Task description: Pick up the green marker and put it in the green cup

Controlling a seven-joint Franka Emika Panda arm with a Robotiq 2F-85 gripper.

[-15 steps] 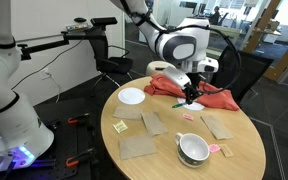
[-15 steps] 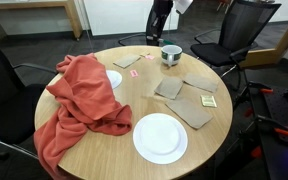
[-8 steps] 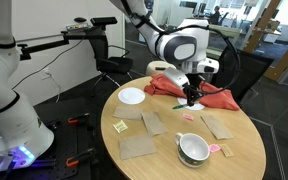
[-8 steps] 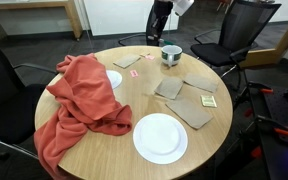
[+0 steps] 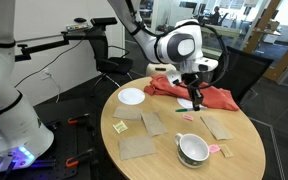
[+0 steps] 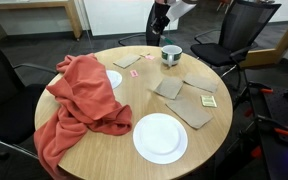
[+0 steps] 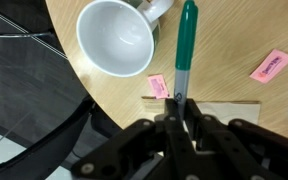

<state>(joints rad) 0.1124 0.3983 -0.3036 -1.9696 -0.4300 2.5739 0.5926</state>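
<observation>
Now my tool (image 7: 181,112) clamped on slim green plastic marker (image 7: 187,45), held clear above round wooden surface (image 7: 234,35) so I can carry it; wide pale whitish-green cup (image 7: 112,40) sits at ten o'clock, empty.

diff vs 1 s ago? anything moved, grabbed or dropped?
The claw shifted slightly rightward in an exterior view and its wrist turned. In the wrist view it grips the slim green marker, and it already held it in the earlier pictures. The wide pale green cup, crumpled red cloth and flat white plate stayed put.
</observation>
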